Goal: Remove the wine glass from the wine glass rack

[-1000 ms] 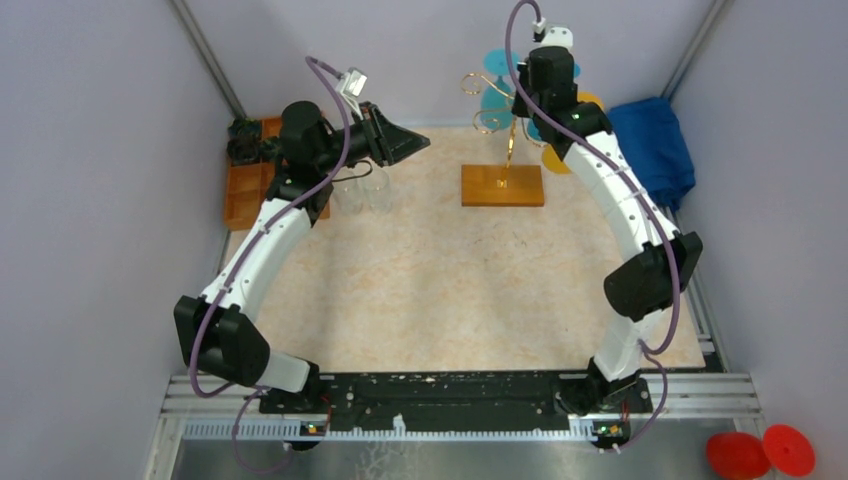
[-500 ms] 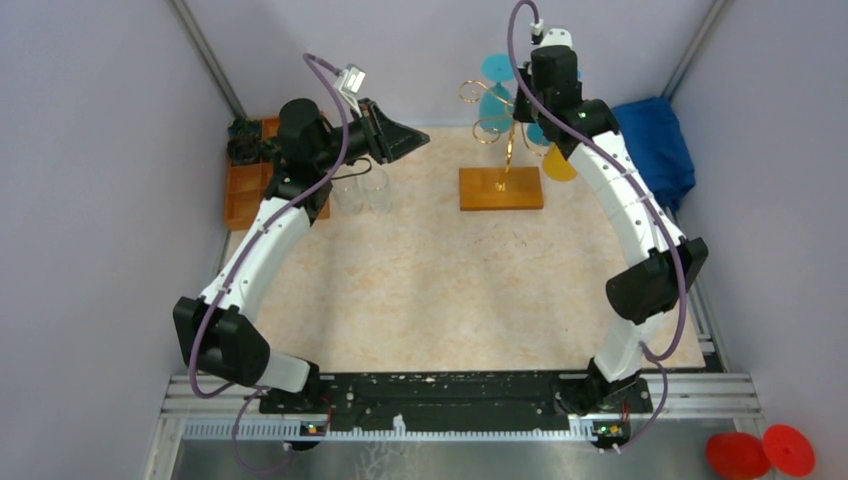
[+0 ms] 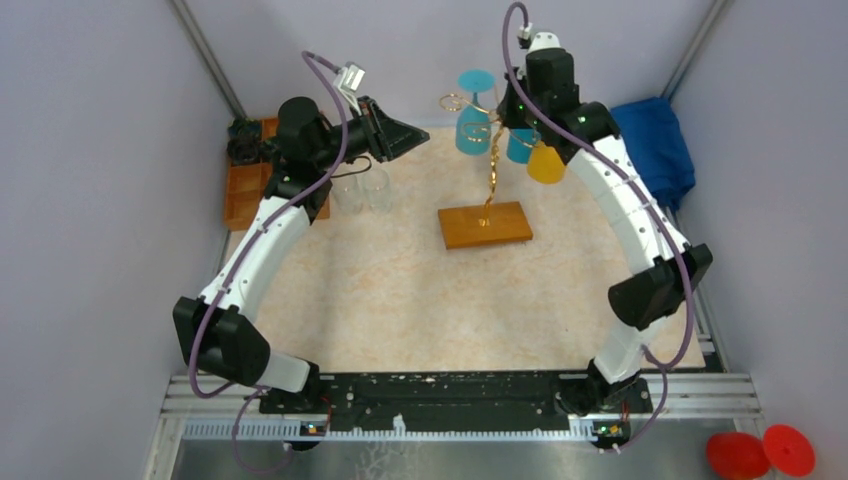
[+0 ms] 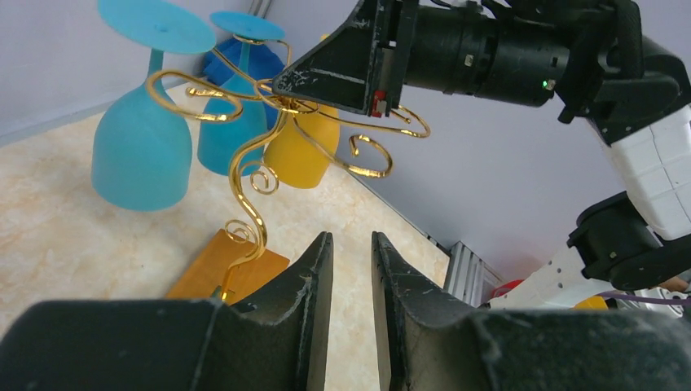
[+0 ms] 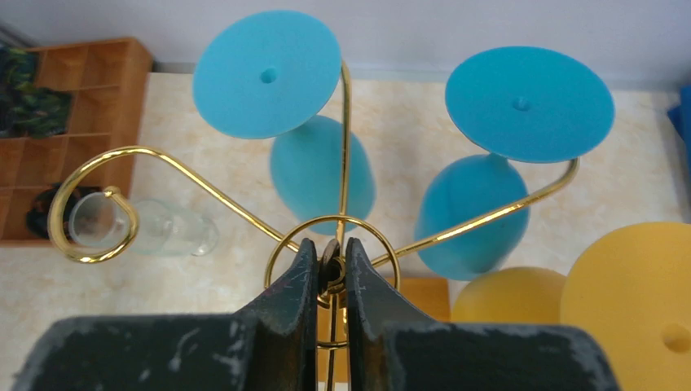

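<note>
Top view: the rack (image 3: 484, 227) stands toward the far middle of the table (image 3: 400, 300), with its wooden base askew to the table's edges. 2 blue glasses (image 3: 472, 130) and 1 yellow glass (image 3: 546, 163) hang upside down from its gold arms, on the far and right sides. The right gripper (image 3: 507, 108) sits at the top of the post. The left gripper (image 3: 415, 140) hovers left of the rack and apart from it, above 2 clear glasses (image 3: 362, 190). A tray (image 3: 245, 195) lies at the far left and a cloth (image 3: 655, 145) at the far right.

Left wrist view: the left gripper's fingers (image 4: 314, 301) are nearly together, with only a slim gap and nothing in it. Ahead, the right gripper pinches the rack's top where the arms meet. All 3 glasses hang there with bowls down and feet up.

Right wrist view: the right gripper's fingers (image 5: 295, 285) are closed on the tip of the post, inside a small gold ring. The blue glasses' feet rest on arms beyond the fingers, and the yellow glass is at the lower right. 1 spiral arm curls leftward over a clear glass.
</note>
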Action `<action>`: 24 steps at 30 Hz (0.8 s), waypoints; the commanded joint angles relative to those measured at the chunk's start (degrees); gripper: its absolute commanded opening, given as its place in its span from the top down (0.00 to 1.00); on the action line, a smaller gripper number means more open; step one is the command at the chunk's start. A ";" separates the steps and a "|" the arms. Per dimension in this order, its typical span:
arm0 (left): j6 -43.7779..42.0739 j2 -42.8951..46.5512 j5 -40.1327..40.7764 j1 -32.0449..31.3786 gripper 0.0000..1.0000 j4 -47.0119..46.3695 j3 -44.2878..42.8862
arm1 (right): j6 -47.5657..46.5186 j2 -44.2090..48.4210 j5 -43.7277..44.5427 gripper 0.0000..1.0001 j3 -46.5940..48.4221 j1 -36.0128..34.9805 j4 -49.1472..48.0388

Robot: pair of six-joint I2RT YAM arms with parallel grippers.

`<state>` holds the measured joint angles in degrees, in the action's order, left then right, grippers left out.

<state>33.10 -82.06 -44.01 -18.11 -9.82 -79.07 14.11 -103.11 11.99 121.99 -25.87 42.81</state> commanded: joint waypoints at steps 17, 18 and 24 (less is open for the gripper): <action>0.86 0.76 -0.78 0.09 0.70 -0.75 1.95 | 5.12 28.33 -0.17 1.00 -33.65 -8.21 -16.93; 0.96 0.76 -0.61 0.09 0.70 -0.75 2.13 | 5.14 28.56 0.01 1.00 -33.93 -8.25 -17.01; 0.99 0.53 -0.21 0.09 0.70 -0.70 2.51 | 4.38 28.03 -0.39 0.97 -32.70 -8.19 -17.75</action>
<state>33.89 -81.97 -44.03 -18.11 -9.78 -77.14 16.21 -77.56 12.34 87.07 -33.36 29.78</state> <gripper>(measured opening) 0.298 0.063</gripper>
